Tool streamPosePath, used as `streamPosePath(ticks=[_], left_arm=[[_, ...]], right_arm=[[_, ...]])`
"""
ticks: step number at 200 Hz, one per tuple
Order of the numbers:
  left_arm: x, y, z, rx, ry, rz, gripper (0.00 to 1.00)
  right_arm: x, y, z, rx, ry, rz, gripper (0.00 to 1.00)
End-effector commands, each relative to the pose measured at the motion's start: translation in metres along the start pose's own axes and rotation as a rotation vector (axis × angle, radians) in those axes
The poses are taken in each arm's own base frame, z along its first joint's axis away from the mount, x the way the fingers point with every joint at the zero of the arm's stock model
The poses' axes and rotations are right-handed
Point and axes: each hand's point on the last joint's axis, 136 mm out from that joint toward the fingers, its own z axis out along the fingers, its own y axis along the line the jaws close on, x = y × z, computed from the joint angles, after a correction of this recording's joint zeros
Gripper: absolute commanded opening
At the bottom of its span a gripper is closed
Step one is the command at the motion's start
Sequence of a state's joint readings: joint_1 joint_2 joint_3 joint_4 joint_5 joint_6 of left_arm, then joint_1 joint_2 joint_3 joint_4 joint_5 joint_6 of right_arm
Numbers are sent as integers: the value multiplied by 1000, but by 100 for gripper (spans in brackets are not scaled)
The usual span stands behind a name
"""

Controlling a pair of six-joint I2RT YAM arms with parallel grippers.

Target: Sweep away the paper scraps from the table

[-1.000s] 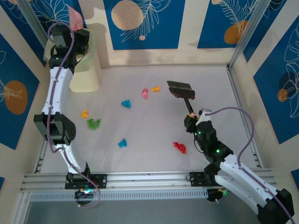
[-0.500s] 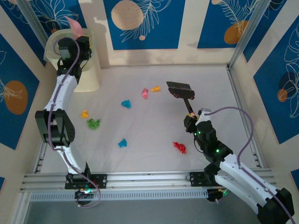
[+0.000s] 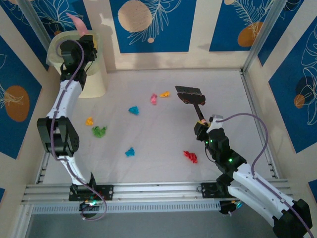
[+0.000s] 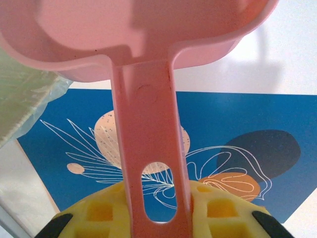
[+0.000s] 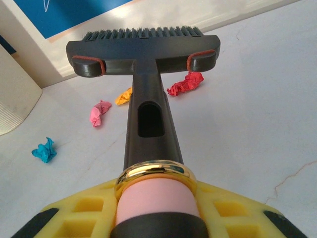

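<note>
The paper scraps (image 3: pixel 133 110) lie on the table (image 3: pixel 158 136), mostly left of the right gripper (image 3: pixel 201 123); its brush (image 3: pixel 190 95) reaches ahead.

A cream ribbed waste bin (image 3: pixel 97 82) stands in the far left corner, a translucent plastic liner (image 3: pixel 51 51) folded over its rim. Above that rim a pink plastic dustpan (image 3: pixel 78 22) tilts upward. The left wrist view shows it from its open side, with an oval hanging hole in its handle. Well to the right of the bin is a dark hand brush (image 3: pixel 190 95), its bristles towards the back. It has red trim on the head, a slot in the handle, a gold ring and a pink grip (image 5: pixel 146 99). Behind the bin rise beige-and-blue wall panels (image 3: pixel 148 25) with white leaf drawings.
</note>
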State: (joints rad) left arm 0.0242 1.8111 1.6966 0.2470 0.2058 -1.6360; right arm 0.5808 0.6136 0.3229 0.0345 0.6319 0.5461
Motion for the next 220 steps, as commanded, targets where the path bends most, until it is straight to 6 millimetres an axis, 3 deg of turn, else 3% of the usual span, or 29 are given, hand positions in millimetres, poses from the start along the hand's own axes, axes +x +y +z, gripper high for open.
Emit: streamPosePath(ticks=[1, 31, 52, 65, 98, 124, 155, 187, 220], left_arm=[[14, -65, -28, 138, 35, 85, 0], [40, -90, -50, 160, 87, 150, 0], [72, -98, -69, 158, 154, 200, 0], [101, -97, -82, 147, 214, 245, 0], [196, -83, -128, 144, 430, 427, 0], [251, -38, -172, 84, 572, 611, 0], [280, 30, -220, -52, 737, 846, 0], [292, 127, -262, -304, 950, 1022, 0], [295, 192, -289, -444, 1061, 1138, 0]], right_arm=[[-20, 6, -2, -10, -72, 12, 0], [-20, 0, -2, 23, -70, 19, 0], [-20, -6, -3, 58, -70, 28, 0], [-21, -12, -4, 86, -71, 37, 0], [-22, -23, -7, 134, -80, 64, 0], [-21, -36, -11, 181, -84, 96, 0], [-19, -53, -15, 240, -86, 152, 0], [-13, -75, -21, 338, -61, 231, 0], [-10, -89, -27, 406, -43, 301, 0]])
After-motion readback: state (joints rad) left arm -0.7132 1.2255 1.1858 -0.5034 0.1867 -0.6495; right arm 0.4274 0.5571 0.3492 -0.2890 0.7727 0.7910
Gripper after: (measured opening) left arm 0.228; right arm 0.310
